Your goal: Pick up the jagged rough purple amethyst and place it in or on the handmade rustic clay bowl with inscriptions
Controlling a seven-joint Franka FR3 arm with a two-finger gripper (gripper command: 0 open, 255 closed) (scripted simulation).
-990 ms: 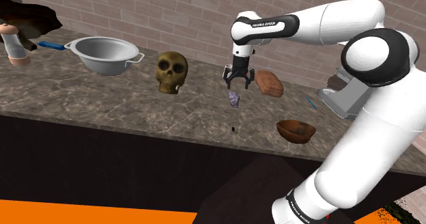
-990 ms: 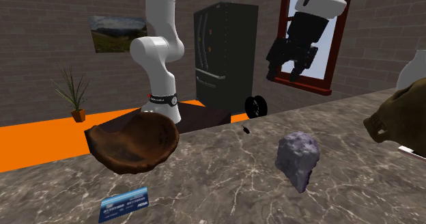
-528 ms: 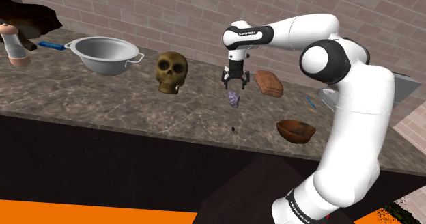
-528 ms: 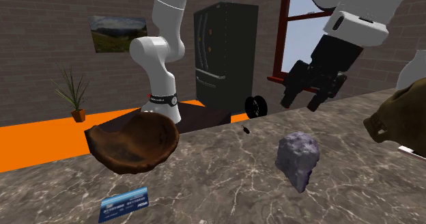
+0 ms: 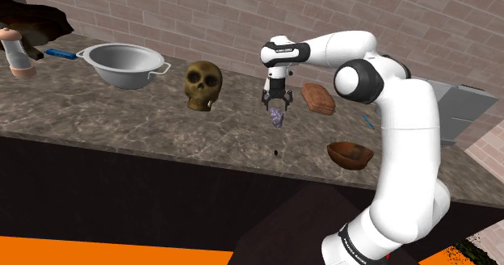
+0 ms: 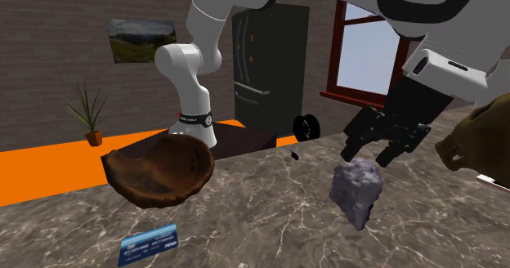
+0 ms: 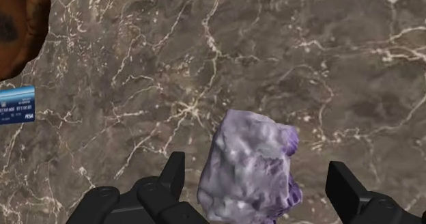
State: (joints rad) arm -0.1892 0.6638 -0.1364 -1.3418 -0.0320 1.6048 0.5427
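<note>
The amethyst (image 5: 277, 117) (image 6: 357, 189) (image 7: 250, 168) is a jagged grey-purple rock lying on the brown marble counter (image 5: 121, 118). My gripper (image 5: 274, 105) (image 6: 369, 152) (image 7: 263, 188) hangs open just above it. In the wrist view the rock lies between the two spread fingers (image 7: 172, 177), neither of which touches it. The clay bowl (image 5: 350, 155) (image 6: 160, 171) (image 7: 17, 24) is reddish brown and rough, and stands apart from the rock near the counter's front edge on the shoulder view's right.
A skull (image 5: 203, 85) stands to the shoulder view's left of the rock, a metal bowl (image 5: 125, 65) farther left. A brown loaf-like lump (image 5: 318, 98) lies behind the gripper. A blue card (image 6: 149, 244) (image 7: 16, 104) lies by the clay bowl. A brick wall (image 5: 202, 13) backs the counter.
The gripper has come down and a little toward the shoulder view's left, from well above the counter to just over the amethyst, fingers open throughout. The rock and bowl have not moved.
</note>
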